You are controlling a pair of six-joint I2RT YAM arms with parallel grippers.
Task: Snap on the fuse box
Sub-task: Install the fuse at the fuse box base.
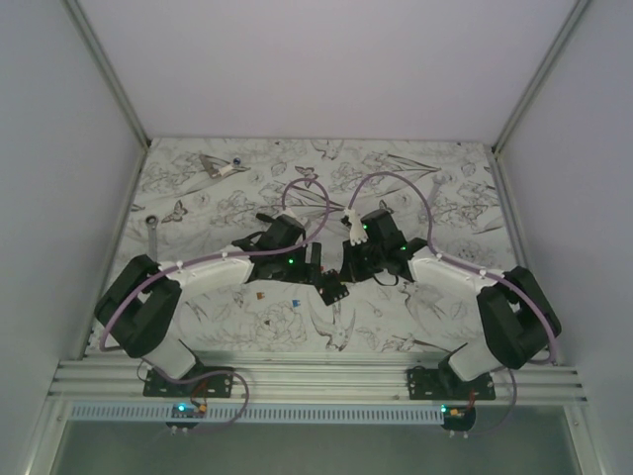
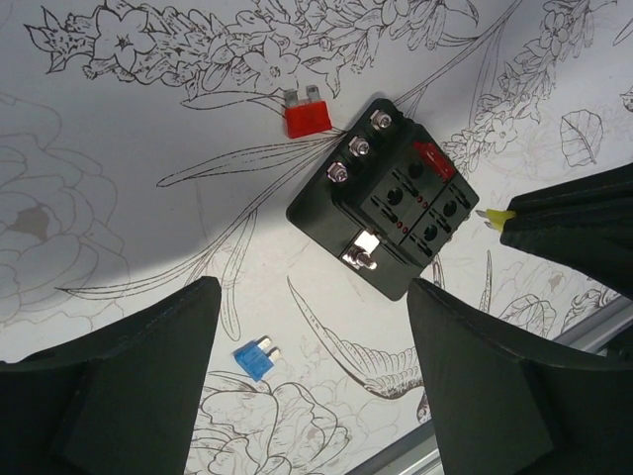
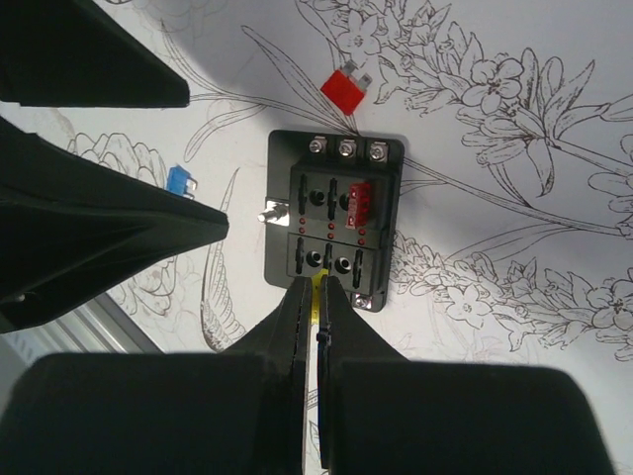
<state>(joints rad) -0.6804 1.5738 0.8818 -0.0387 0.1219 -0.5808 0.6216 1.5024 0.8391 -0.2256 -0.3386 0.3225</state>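
Note:
The black fuse box point(image 1: 331, 289) lies flat on the flower-print mat between my two grippers. It also shows in the left wrist view point(image 2: 386, 198) and the right wrist view point(image 3: 331, 213). A red fuse point(image 3: 358, 203) sits in one of its slots. My right gripper point(image 3: 316, 289) is shut on a small yellow fuse point(image 3: 316, 294), whose tip is at the box's near edge by the middle slot. This fuse also shows in the left wrist view point(image 2: 493, 215). My left gripper point(image 2: 312, 336) is open and empty, hovering just left of the box.
A loose red fuse point(image 2: 307, 117) lies beyond the box and a loose blue fuse point(image 2: 255, 358) lies on the mat between my left fingers. A metal tool point(image 1: 220, 166) lies at the far left and another point(image 1: 151, 230) at the left edge.

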